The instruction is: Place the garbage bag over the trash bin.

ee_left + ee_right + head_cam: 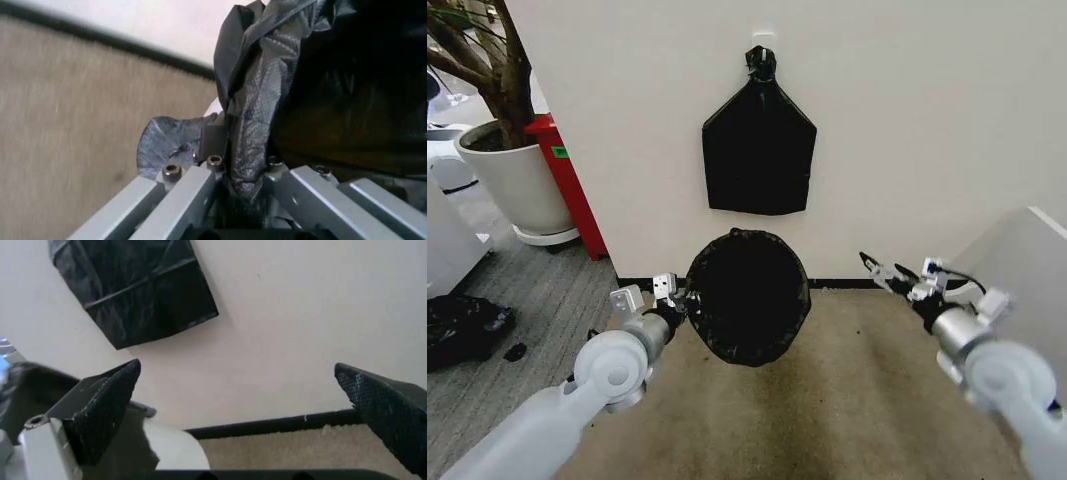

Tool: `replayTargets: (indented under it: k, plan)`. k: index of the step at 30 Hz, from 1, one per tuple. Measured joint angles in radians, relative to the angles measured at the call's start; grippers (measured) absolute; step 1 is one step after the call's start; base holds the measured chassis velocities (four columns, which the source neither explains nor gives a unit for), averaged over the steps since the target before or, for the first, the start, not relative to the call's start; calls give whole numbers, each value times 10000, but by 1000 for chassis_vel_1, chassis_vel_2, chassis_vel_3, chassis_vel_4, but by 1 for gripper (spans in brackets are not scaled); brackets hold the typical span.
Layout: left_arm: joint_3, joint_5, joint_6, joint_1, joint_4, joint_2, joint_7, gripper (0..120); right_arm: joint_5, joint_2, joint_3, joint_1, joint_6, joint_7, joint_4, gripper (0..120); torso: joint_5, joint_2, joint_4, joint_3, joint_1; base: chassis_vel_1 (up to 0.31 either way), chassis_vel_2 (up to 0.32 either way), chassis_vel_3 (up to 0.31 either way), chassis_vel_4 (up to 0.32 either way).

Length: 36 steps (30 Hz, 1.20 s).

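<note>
As garbage bag lines trash bin, left tool grips rim

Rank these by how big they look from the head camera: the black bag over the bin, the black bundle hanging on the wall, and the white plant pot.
1. Garbage bag over the bin, largest.
2. Hanging black bundle.
3. White plant pot, smallest.

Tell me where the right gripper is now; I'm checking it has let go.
In the head view, the right gripper hovers open on the robot's right, apart from the bag-covered trash bin, near the wall.
</note>
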<state>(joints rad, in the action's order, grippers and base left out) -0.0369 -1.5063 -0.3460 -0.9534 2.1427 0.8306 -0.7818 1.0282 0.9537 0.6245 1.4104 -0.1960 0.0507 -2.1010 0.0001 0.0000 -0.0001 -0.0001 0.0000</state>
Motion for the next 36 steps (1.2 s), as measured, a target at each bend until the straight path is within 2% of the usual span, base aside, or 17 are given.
replayTargets:
  k: [1, 4, 7, 8, 11, 12, 13, 15, 16, 22, 30, 36]
  plan:
    - [0, 0, 0, 0, 0, 0, 0, 0, 0, 0, 0, 0, 0, 0, 0, 100, 0, 0, 0, 0, 0, 0, 0, 0, 0]
    - [534, -1340, -411, 629, -168, 274, -1346, 0, -1549, 781, 35, 822, 482, -384, -430, 100, -4, 0, 0, 0, 0, 0, 0, 0, 0]
    - [901, -1900, -609, 1144, -450, 482, -2066, 0, -2511, 1309, -31, 1285, 859, -572, -598, 100, 0, 0, 2, 1, 0, 0, 0, 0, 0]
    - [1161, -2248, -722, 1490, -579, 627, -2602, 0, -3101, 1621, -59, 1528, 1203, -721, -642, 100, -4, 0, 1, 1, 0, 0, 0, 0, 0]
    - [1374, -2540, -806, 1775, -716, 744, -3160, 0, -3521, 1822, -77, 1693, 1488, -826, -651, 100, -1, 0, 0, 0, 0, 0, 0, 0, 0]
    - [1644, -3012, -873, 2163, -933, 977, -3868, 0, -4126, 2129, -67, 1926, 1932, -973, -657, 100, 3, 0, 0, 1, 0, 0, 0, 0, 0]
    - [1741, -3198, -885, 2348, -1026, 1109, -4071, 0, -4380, 2283, -23, 2019, 2136, -1012, -672, 100, -4, 0, 0, 2, 0, 0, 0, 0, 0]
    - [1811, -3290, -890, 2487, -1107, 1200, -4195, 0, -4544, 2401, 17, 2079, 2279, -1020, -688, 100, -6, 0, 0, 1, 0, 0, 0, 0, 0]
    - [1937, -3385, -896, 2670, -1261, 1363, -4415, 0, -4728, 2548, 77, 2160, 2469, -1021, -719, 100, 3, 1, 1, 1, 0, 0, 0, 0, 0]
    - [2604, -3421, -920, 3109, -2044, 2191, -4901, 0, -5082, 3025, 213, 2480, 2784, -989, -898, 100, 1, 0, 0, 1, 0, 0, 0, 0, 0]
    - [3335, -2620, -1004, 3334, -3132, 3066, -4922, 0, -5074, 3037, 214, 2352, 2813, -801, -940, 100, 0, 0, 1, 2, 0, 0, 0, 0, 0]
    - [3499, -2368, -1111, 3363, -3577, 3306, -4905, 0, -5048, 3000, 264, 2311, 2813, -757, -940, 100, 0, 0, 1, 2, 0, 0, 0, 0, 0]
